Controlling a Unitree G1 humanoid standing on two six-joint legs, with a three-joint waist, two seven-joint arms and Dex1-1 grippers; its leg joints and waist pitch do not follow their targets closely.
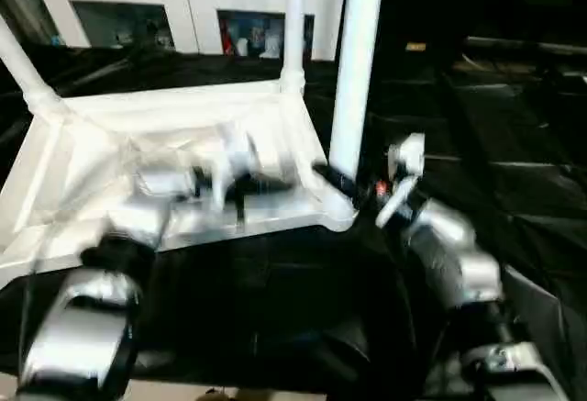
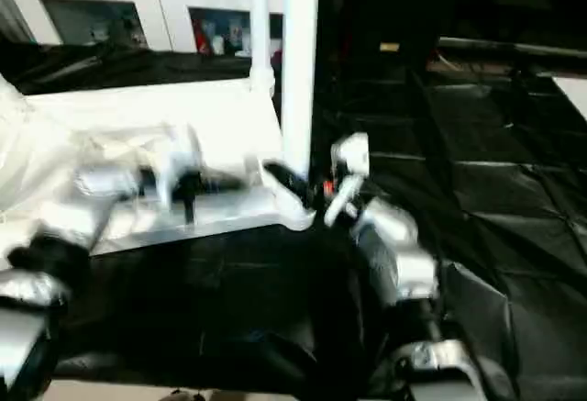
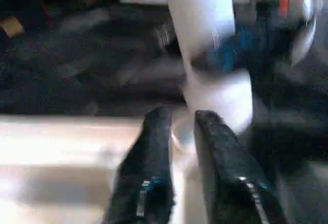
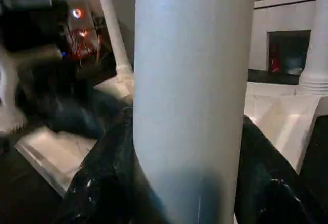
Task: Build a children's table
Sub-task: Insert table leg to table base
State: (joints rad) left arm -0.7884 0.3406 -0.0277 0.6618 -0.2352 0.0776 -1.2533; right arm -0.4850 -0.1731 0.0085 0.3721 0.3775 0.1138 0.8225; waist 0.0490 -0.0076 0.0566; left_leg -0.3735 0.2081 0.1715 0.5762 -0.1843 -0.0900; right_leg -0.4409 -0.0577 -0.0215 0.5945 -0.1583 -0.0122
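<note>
Nearest, the right gripper (image 4: 189, 193) has its jaws clasped round a leg (image 1: 356, 71) standing in the near corner socket of the upturned top (image 1: 83, 158) on the black counter (image 1: 495, 126), while the left gripper (image 3: 179, 131), jaws slightly parted and empty, hovers over the top; three legs look seated, so probably one remains.

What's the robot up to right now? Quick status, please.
Right gripper clamped on near leg. Left gripper over the upturned tabletop, holding nothing. Three legs standing.
</note>
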